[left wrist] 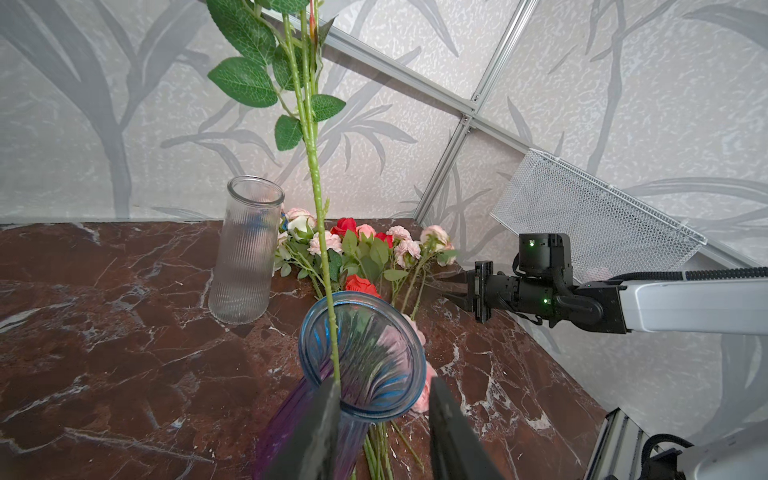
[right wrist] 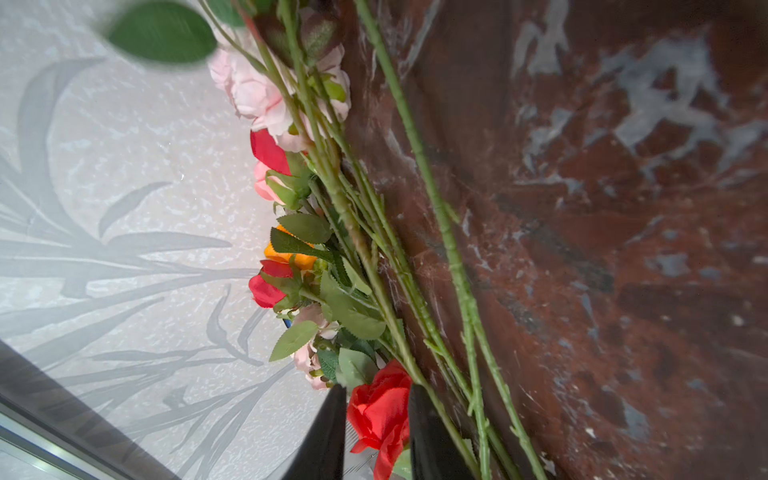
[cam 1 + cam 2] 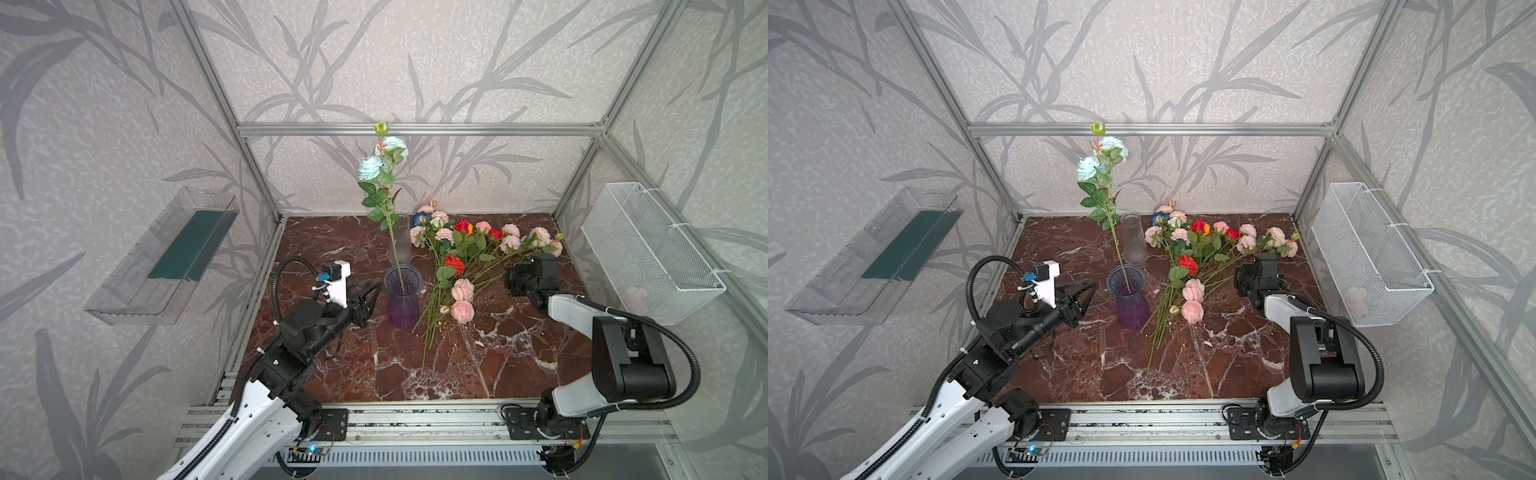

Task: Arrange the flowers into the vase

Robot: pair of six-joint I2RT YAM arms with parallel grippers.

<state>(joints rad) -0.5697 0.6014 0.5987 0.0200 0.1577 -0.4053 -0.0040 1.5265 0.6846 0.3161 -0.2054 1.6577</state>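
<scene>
**A:** Where are the flowers?

**B:** One long stem with two pale teal blooms (image 3: pixel 370 168) stands in the purple vase (image 3: pixel 402 309), just left of centre in both top views. It leans toward the upper left, and the blooms rise in front of the back wall. The other flowers (image 3: pixel 465 249) lie fanned on the worktop (image 3: pixel 365 374), right of the vase. Their heads point to the upper right, mostly pink with red, orange and blue among them. The stems run down toward the vase's foot.

**A:** And the arms?

**B:** The left fingers (image 1: pixel 320 432) are apart, at the vase's left side near its rim. In both top views the tips sit just beside the glass, and I cannot tell whether they touch it. The right fingers (image 2: pixel 328 436) are a little apart, low at the right edge of the fan, close against the stems. A red rose (image 2: pixel 382 411) shows in the gap beyond them, and nothing is clamped between them.

**A:** What else is there?

**B:** A clear ribbed vase (image 3: pixel 401 239) stands upright just above the purple one in the frame, beside the flower heads. A white wire basket (image 3: pixel 648 249) hangs on the right wall with something pale pink inside, too blurred to name. A clear tray (image 3: pixel 158 257) hangs on the left wall.
</scene>
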